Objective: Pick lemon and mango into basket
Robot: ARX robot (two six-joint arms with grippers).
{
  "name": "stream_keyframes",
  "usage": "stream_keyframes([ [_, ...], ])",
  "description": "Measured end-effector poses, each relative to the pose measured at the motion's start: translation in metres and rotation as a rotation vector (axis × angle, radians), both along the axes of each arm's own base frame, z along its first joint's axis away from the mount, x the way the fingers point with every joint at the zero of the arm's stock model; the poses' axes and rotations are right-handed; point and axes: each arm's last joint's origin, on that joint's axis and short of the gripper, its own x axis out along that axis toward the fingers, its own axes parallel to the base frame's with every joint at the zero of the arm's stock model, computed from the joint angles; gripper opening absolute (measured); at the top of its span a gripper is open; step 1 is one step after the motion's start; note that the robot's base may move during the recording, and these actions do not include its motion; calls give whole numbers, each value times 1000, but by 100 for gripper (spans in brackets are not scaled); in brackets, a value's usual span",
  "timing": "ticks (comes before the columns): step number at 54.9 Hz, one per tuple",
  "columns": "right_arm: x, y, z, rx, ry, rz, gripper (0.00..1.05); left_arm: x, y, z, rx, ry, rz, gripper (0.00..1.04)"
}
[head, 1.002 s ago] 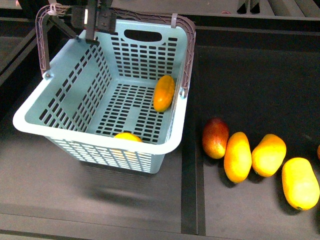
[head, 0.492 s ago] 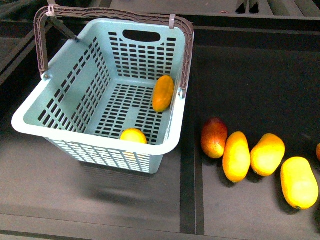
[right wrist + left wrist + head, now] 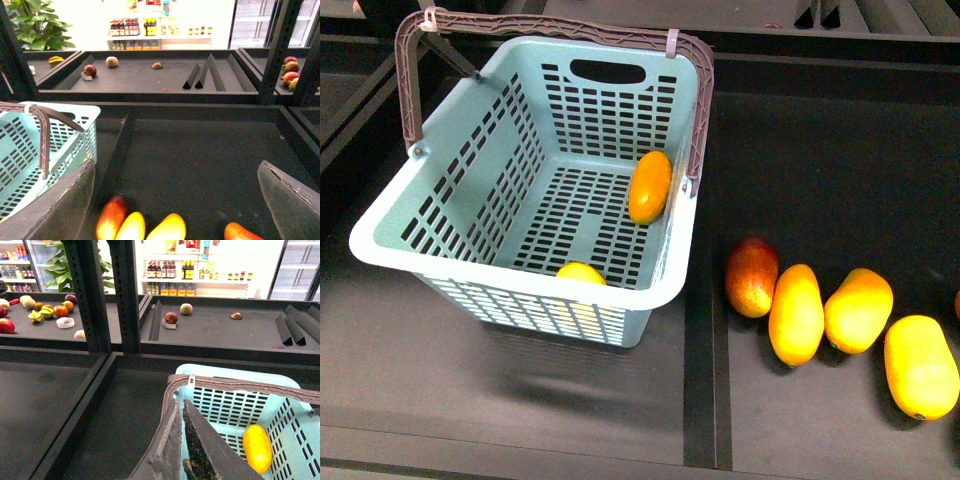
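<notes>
- The left tool point(image 3: 180, 450) has gone from the front view, where a second ago it stood over the far left corner. In its wrist view the two fingers stand narrow, almost together, short of the mauve handle point(image 3: 408, 90). I judge it is closed on nothing.
- The basket point(image 3: 510, 277) stands on the tabletop point(image 3: 820, 160), not lifted. It has stayed in place over the last second.
- The lemon point(image 3: 580, 271) lies inside, against the near wall. It has rolled slightly along the floor and back.
- The mango point(image 3: 649, 187) lies inside too, leaning on the right wall below the handle hinge, in the same place as before.
- With both fruits in, the picking looks done; what remains, I think, is to draw the arms back.
- Right of the basket, a red fruit point(image 3: 751, 275) lies first in a row with three loose mangoes point(image 3: 795, 313), untouched.
- The right tool point(image 3: 180, 200) is spread wide and holds nothing, hovering above that row.
</notes>
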Motion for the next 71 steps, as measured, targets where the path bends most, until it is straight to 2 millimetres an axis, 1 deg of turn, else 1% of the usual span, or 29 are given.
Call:
stream_keyframes([
  [5, 0, 0, 0, 0, 0, 0, 96, -14, 9, -5, 4, 3, 7, 3],
  [19, 0, 0, 0, 0, 0, 0, 96, -42, 21, -12, 7, 5, 6, 3],
  [23, 0, 0, 0, 0, 0, 0, 96, -48, 28, -19, 7, -7, -15, 3],
  [26, 0, 0, 0, 0, 0, -1, 96, -54, 33, -24, 9, 13, 11, 3],
  [32, 0, 0, 0, 0, 0, 0, 96, -63, 34, -23, 10, 5, 5, 3],
  [58, 0, 0, 0, 0, 0, 0, 96, -86, 34, -15, 10, -18, 5, 3],
  [71, 0, 0, 0, 0, 0, 0, 96, -92, 34, -15, 10, -19, 5, 3],
])
